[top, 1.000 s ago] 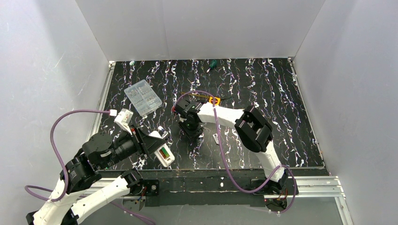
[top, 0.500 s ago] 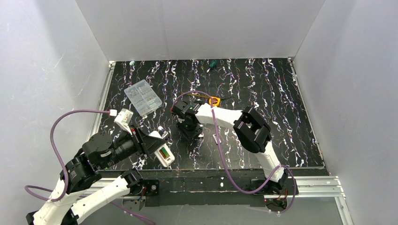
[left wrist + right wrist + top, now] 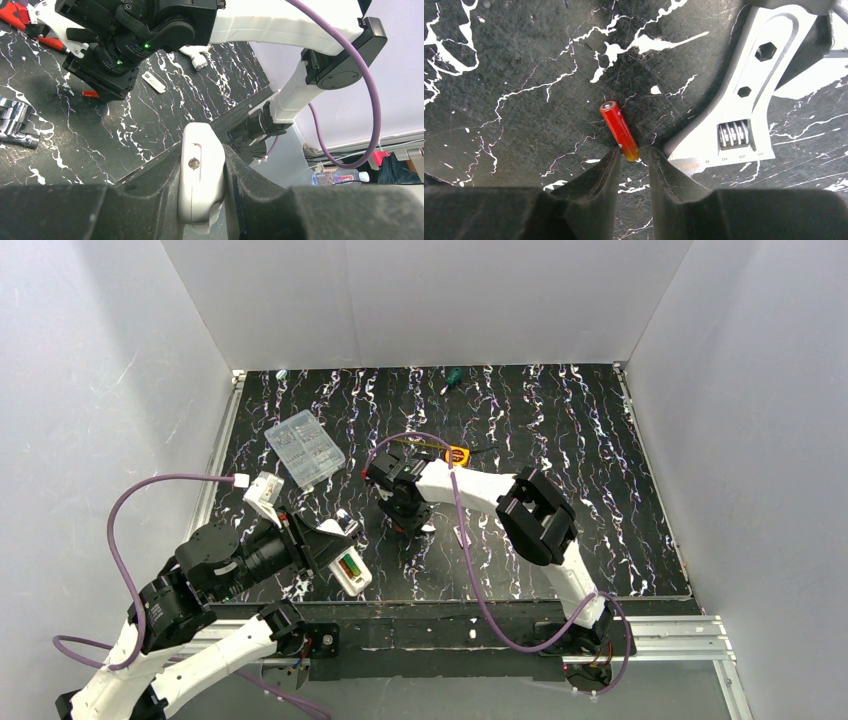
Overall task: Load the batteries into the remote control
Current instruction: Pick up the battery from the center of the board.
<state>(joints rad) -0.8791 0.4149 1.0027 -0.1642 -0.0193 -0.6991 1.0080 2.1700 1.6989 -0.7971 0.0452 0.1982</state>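
- The remote [image 3: 200, 175] is clamped across its width by the left tool [image 3: 200, 155], whose jaws are closed hard on it.
- It is held raised above the front left part of the counter [image 3: 580, 440], apparently so that it serves as a steady target for loading.
- In the top view its open back is turned upward, and a loaded battery [image 3: 348, 566] is seen seated inside. From this the task is judged to be partly done, though the view is too small to show a free slot beside it.
- A red battery [image 3: 619, 131] with a yellow end lies flat on the counter near the middle, just beside a wrench [image 3: 734, 110].
- The right tool [image 3: 632, 150] is lowered over that battery, with one finger set on each side of the yellow end. The jaws are narrowed to roughly the battery's width.
- Whether the battery is actually pinched or only straddled cannot be told, since it is seen resting on the counter.
- The approach at the end is judged to suit the wrench lying close on one side, where little room is left for a finger.
- If only the tip is caught, the battery may pivot or roll when it is lifted.
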